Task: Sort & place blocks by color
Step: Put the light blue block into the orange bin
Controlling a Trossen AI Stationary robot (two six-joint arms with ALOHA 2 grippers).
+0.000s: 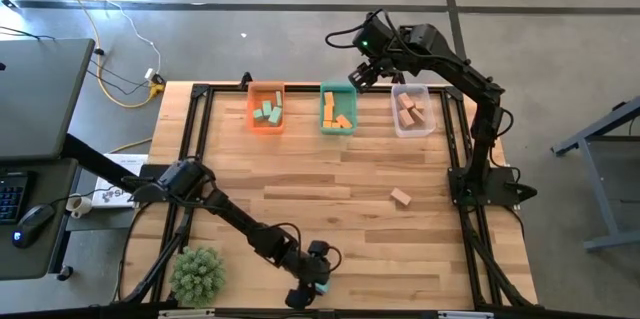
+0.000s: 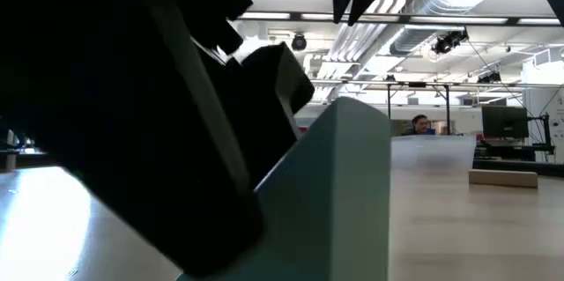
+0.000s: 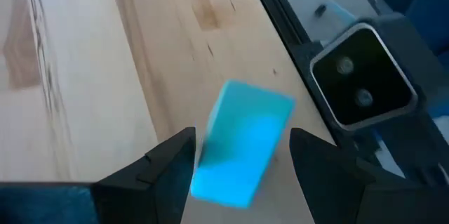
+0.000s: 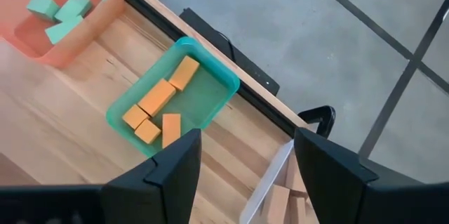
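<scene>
A teal block [image 3: 242, 150] lies tilted on the wood table near its near edge, between the open fingers of my left gripper [image 3: 242, 140]; it also shows in the high view [image 1: 322, 286] and fills the low view [image 2: 344, 193]. My right gripper [image 1: 360, 74] is open and empty, high above the far edge between the teal bin [image 4: 224, 76] and the clear bin [image 1: 411, 127]. The orange bin [image 1: 252, 117] holds teal blocks, the teal bin holds orange blocks [image 4: 156, 101], and the clear bin holds wood blocks [image 1: 408, 107]. One wood block [image 1: 401, 197] lies flat on the table at the right. My left gripper's fingers stand on either side of the teal block, coming at it slanting from above. One finger [image 3: 175, 164] is right beside the block's long side [image 3: 205, 155]. I cannot tell whether it touches.
A fuzzy green plant [image 1: 197, 274] stands at the near left corner. The low camera's housing [image 3: 361, 76] sits on the black frame at the near edge, close to my left gripper. The three bins line the far edge. Bare wood lies mid-table.
</scene>
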